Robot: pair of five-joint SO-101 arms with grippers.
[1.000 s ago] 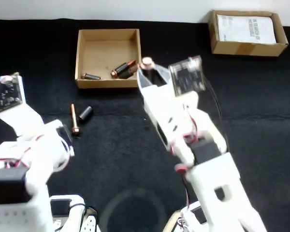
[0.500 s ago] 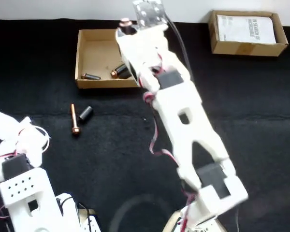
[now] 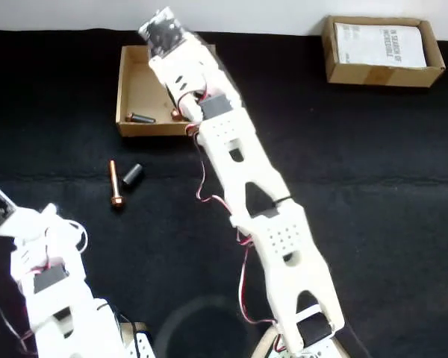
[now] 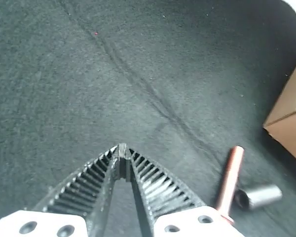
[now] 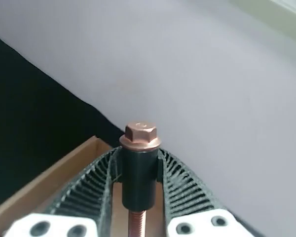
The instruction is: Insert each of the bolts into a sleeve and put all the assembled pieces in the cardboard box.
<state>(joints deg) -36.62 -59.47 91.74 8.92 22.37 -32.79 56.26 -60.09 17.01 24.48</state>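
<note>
My right gripper is shut on an assembled piece, a copper bolt seated in a black sleeve. It hangs over the open cardboard box, whose rim lies below. Inside the box rest a dark sleeve piece and another piece partly hidden by the right arm. A loose copper bolt and a loose black sleeve lie side by side on the black cloth. My left gripper is shut and empty, low over the cloth near them.
A second cardboard box holding a printed sheet stands at the back right. The left arm sits at the front left. Black cloth covers the table up to a pale wall.
The right arm has stretched toward the back and to the left, carrying the assembled piece from the box's right side to above the box. The left arm has pulled back toward the front left.
</note>
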